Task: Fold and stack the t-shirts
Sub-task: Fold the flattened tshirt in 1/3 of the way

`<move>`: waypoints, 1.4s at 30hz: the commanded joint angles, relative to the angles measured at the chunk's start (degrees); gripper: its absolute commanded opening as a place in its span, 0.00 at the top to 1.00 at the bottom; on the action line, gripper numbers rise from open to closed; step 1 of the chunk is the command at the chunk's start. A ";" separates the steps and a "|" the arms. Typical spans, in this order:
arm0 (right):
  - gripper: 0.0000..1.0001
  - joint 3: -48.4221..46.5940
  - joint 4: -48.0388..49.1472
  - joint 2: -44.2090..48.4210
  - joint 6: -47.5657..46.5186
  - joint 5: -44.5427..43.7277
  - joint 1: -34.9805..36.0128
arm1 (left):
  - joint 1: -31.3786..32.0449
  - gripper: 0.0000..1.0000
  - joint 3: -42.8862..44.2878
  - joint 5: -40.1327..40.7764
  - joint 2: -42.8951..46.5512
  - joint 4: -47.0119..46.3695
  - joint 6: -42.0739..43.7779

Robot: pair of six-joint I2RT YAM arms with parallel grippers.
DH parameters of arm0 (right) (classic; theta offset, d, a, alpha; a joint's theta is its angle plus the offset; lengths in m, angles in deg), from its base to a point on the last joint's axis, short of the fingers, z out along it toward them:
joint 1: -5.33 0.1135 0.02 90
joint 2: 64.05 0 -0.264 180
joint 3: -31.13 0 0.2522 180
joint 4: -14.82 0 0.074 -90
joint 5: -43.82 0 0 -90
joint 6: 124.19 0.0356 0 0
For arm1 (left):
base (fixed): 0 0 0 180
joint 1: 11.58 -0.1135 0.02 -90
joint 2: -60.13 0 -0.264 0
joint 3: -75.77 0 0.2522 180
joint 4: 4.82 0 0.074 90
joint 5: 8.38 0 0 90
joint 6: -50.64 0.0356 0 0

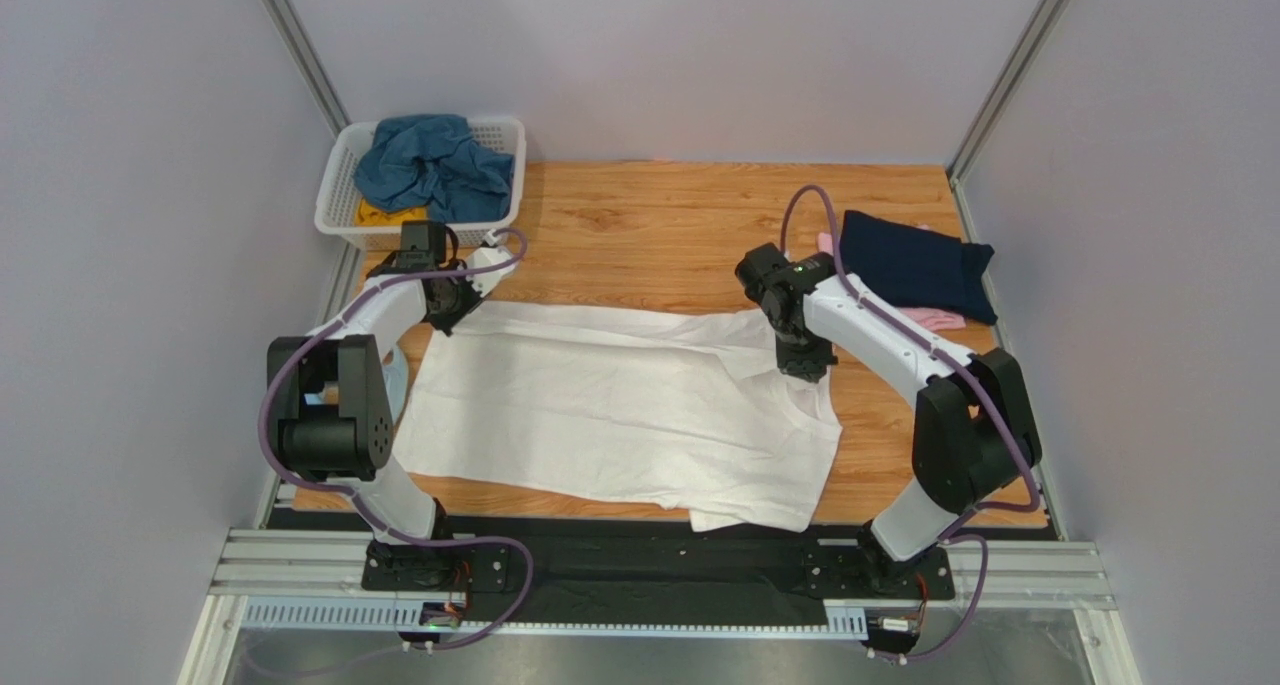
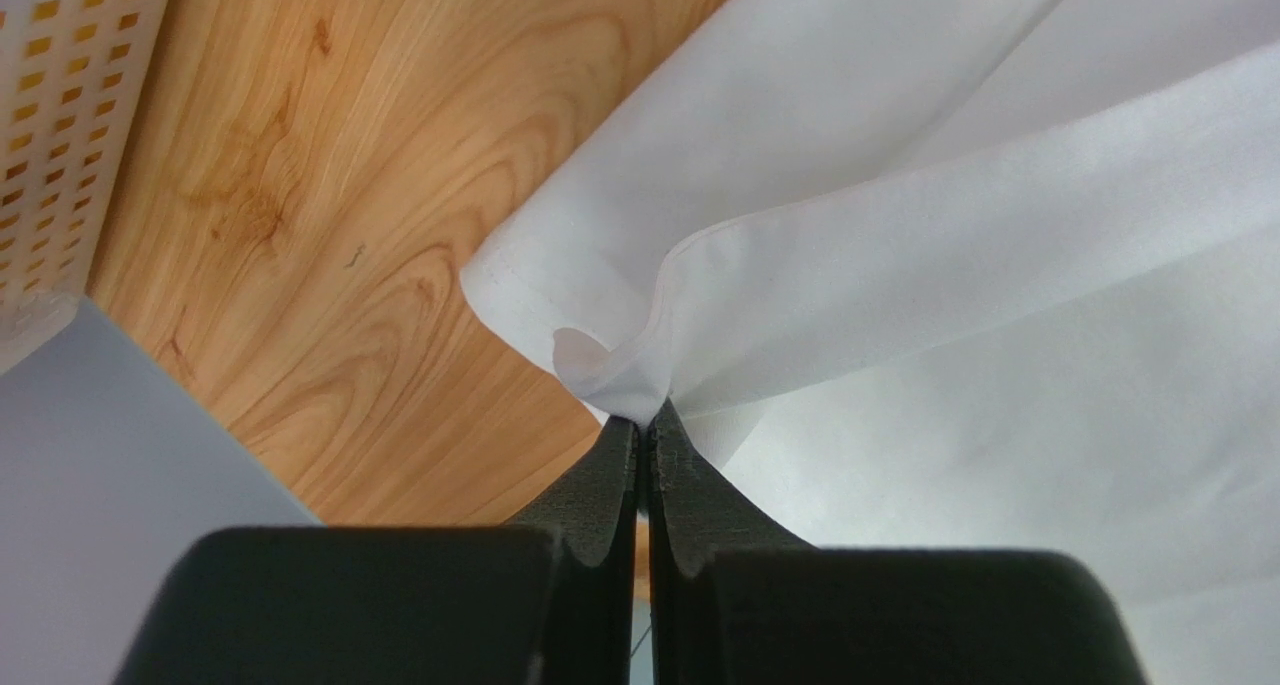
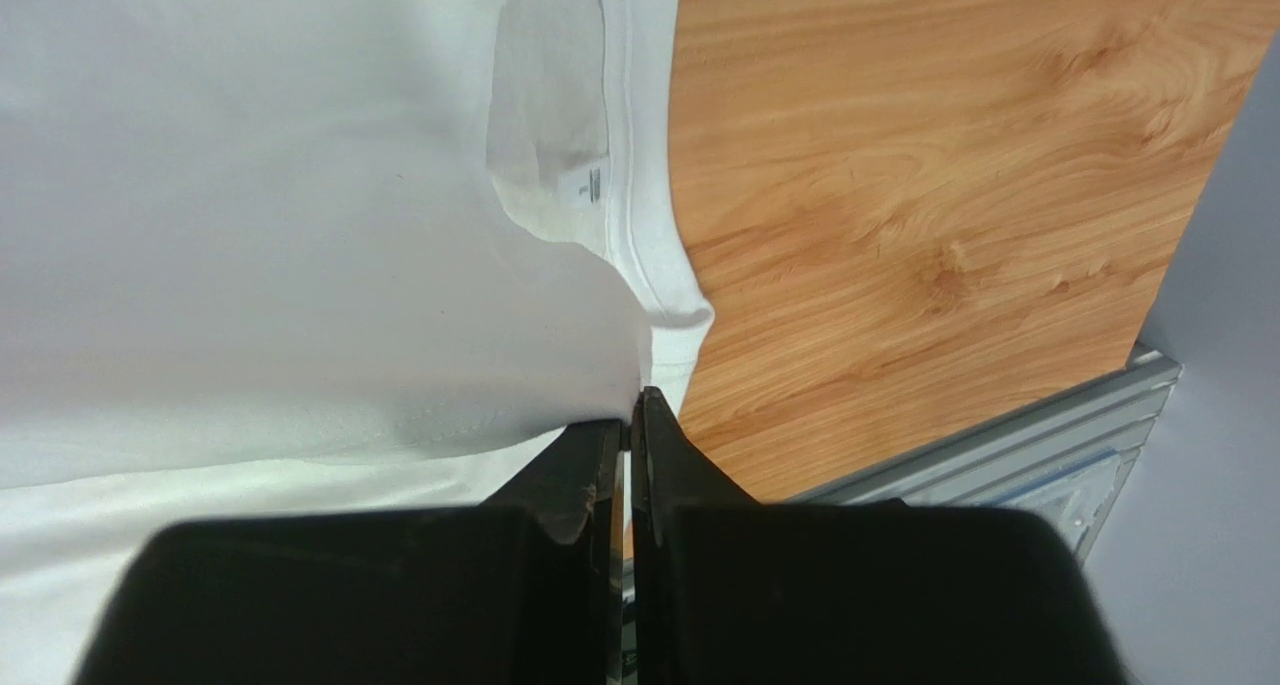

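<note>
A large white t-shirt [image 1: 616, 408] lies spread on the wooden table. My left gripper [image 1: 451, 307] is shut on its far left corner; the left wrist view shows the pinched hem [image 2: 616, 373] bunched at the fingertips. My right gripper [image 1: 801, 358] is shut on the shirt's right edge near the collar [image 3: 639, 190], cloth held at the tips in the right wrist view. A folded navy t-shirt [image 1: 914, 262] lies on a pink one [image 1: 935, 319] at the far right. A teal-blue t-shirt [image 1: 433, 163] and a yellow one [image 1: 373, 213] lie in the basket.
A white slatted basket [image 1: 338, 190] stands at the far left corner of the table. Grey walls close in on both sides. The metal rail [image 1: 661, 573] with the arm bases runs along the near edge.
</note>
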State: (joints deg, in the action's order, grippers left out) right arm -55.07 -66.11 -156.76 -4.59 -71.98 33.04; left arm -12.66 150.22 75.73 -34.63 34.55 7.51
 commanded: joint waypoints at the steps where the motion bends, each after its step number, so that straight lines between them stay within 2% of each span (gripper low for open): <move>1: 1.00 5.45 0.82 2.79 2.82 0.58 2.26 | -2.17 1.00 0.05 1.06 -0.16 -2.67 2.52; 4: 0.94 8.71 1.87 3.67 3.62 1.54 3.15 | -2.43 1.00 -0.65 0.97 0.19 -2.67 2.79; 5: 0.79 10.46 2.14 3.85 3.79 1.89 3.23 | -2.61 1.00 -0.83 0.79 0.36 -2.49 2.79; 8: 0.58 12.85 3.02 4.46 3.79 3.65 3.32 | -2.61 1.00 -1.62 -0.34 1.33 -1.53 2.44; 14: 0.56 11.46 1.53 5.17 3.09 4.19 3.32 | -2.52 1.00 -2.85 -1.66 3.88 -0.04 0.68; 18: 0.57 2.52 0.20 3.24 1.25 0.94 2.27 | -2.52 1.00 -2.68 -3.42 8.09 1.73 -0.64; 22: 0.59 -7.23 1.61 -4.13 -1.21 1.10 -0.45 | -2.43 1.00 -2.24 -4.39 11.35 5.49 -2.31; 25: 0.60 -13.92 2.84 -10.64 -2.71 2.42 -2.04 | -2.52 1.00 -5.04 -4.39 14.86 6.47 -2.58; 32: 0.65 -19.57 6.00 -22.16 -3.06 7.78 -6.34 | -2.61 0.95 -14.19 -1.15 18.56 4.19 -0.73; 35: 0.67 -19.75 6.88 -25.32 -3.24 8.66 -7.04 | -2.96 0.84 -14.54 -0.70 17.86 3.66 -0.99; 37: 0.68 -19.75 7.67 -26.12 -3.50 9.19 -7.22 | -2.87 0.71 -13.23 -0.61 17.77 3.92 -1.43; 38: 0.69 -19.75 7.94 -26.73 -3.59 9.28 -7.57 | -2.96 0.63 -12.53 -0.61 17.68 4.19 -1.69; 39: 0.69 -20.01 8.11 -27.09 -3.68 9.71 -7.66 | -2.96 0.49 -10.87 -0.96 17.68 4.45 -1.78; 41: 0.69 -20.02 8.38 -28.05 -3.94 9.72 -8.28 | -2.96 0.41 -8.93 -2.19 17.68 5.77 -2.48; 42: 0.69 -20.28 8.64 -28.49 -3.94 10.07 -8.54 | -2.96 0.29 -6.83 -2.63 17.68 6.21 -2.92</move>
State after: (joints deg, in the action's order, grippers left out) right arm -72.80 -60.06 -184.03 -7.49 -63.13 25.34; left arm -15.18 136.69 74.79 -17.26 40.29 5.85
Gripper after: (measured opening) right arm 0.313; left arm 0.554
